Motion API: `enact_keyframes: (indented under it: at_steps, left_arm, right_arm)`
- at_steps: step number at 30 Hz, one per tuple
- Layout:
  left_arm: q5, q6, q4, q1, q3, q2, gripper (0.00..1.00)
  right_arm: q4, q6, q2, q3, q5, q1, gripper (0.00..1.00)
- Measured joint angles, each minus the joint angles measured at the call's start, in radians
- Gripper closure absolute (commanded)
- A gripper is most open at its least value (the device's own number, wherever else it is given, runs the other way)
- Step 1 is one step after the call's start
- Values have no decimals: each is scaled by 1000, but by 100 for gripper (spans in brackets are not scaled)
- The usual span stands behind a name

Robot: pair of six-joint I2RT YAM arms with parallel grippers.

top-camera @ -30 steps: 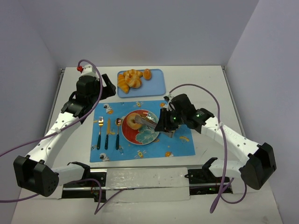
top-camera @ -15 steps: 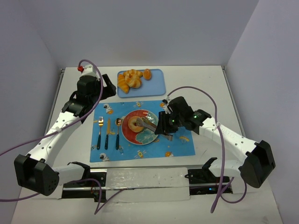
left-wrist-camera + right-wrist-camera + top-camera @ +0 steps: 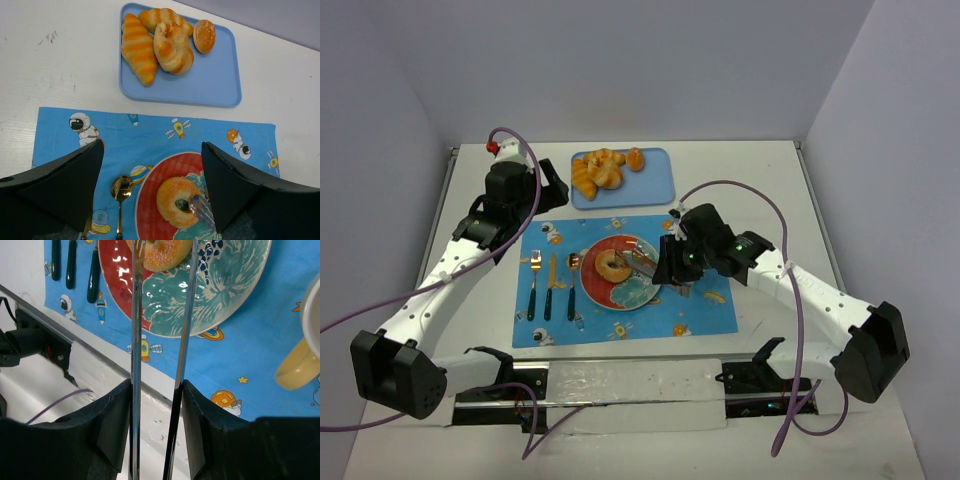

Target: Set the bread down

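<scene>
The bread (image 3: 612,265), a golden-tan ring, lies flat on the red side of the red-and-teal plate (image 3: 624,297). It also shows in the left wrist view as the bread (image 3: 175,192) and at the top of the right wrist view as the bread (image 3: 162,252). My right gripper (image 3: 672,270) (image 3: 156,390) is shut on metal tongs (image 3: 135,330). The tongs' arms stand slightly spread. One tip (image 3: 200,207) sits over the ring's hole and the other passes beside the ring. My left gripper (image 3: 550,186) (image 3: 152,145) hangs open above the mat's far edge, holding nothing.
A blue tray (image 3: 655,182) with croissants (image 3: 140,47) and a round bun (image 3: 204,36) lies behind the space-print placemat (image 3: 700,315). A fork, knife and spoon (image 3: 550,285) lie left of the plate. A yellow cup (image 3: 300,360) stands right of the plate, under my right arm.
The tongs' arms have spread apart a little. The bread, tilted in the tongs a second ago, now lies flat on the plate. The left arm has not moved.
</scene>
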Motion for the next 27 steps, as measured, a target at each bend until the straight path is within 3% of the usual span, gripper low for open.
enact_keyframes:
  at_steps: [13, 22, 27]
  left_arm:
    - [1, 0, 0, 0, 0, 1, 11]
    - [2, 0, 0, 0, 0, 0, 11]
    - [4, 0, -6, 0, 0, -11, 11]
  right_arm:
    - [-56, -17, 20, 185, 132, -38, 49]
    - [-15, -30, 208, 387, 291, -316, 50]
    - [-14, -36, 398, 521, 397, -462, 50]
